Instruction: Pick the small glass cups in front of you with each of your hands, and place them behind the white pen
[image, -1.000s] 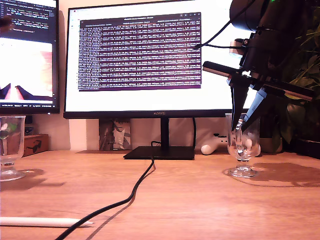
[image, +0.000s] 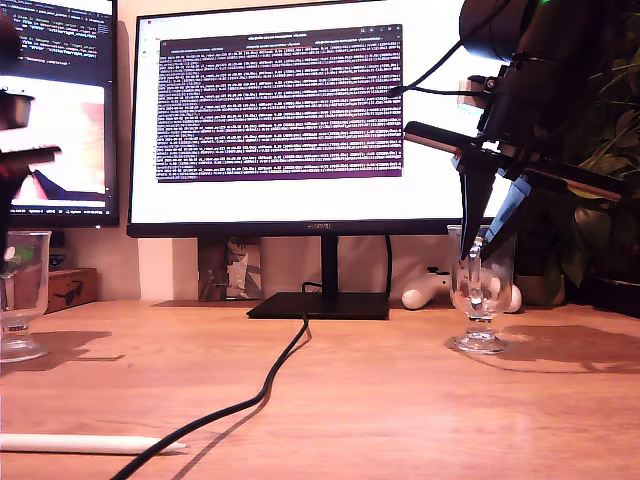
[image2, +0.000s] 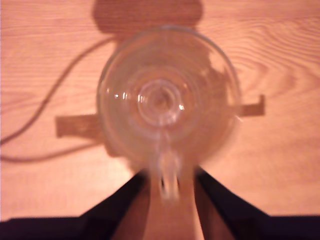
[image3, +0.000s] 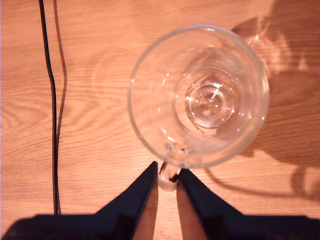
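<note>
2 glass cups on the wooden desk (image: 400, 400), 1 gripper at each.
My first gripper (image2: 171, 171), fingers apart, straddles the handle of the left cup (image: 20, 290) at the exterior view's left. My second gripper (image3: 167, 167) is clamped on the handle of the right cup (image: 497, 285). The white pen (image: 90, 443) lies near left.

The first clear glass mug (image2: 165, 100) and the second clear glass mug (image3: 200, 95) are finished smooth and glossy, with bright highlights on rim and foot. The light wooden worktop (image: 380, 400) is marked by visible grain under a smooth satin sheen. The fingers (image3: 125, 205) of the second end effector (image3: 167, 167) are rendered matt black and plastic-looking. The slim white pen (image: 90, 443) is smooth. The black cable (image: 270, 385) is matt.
</note>
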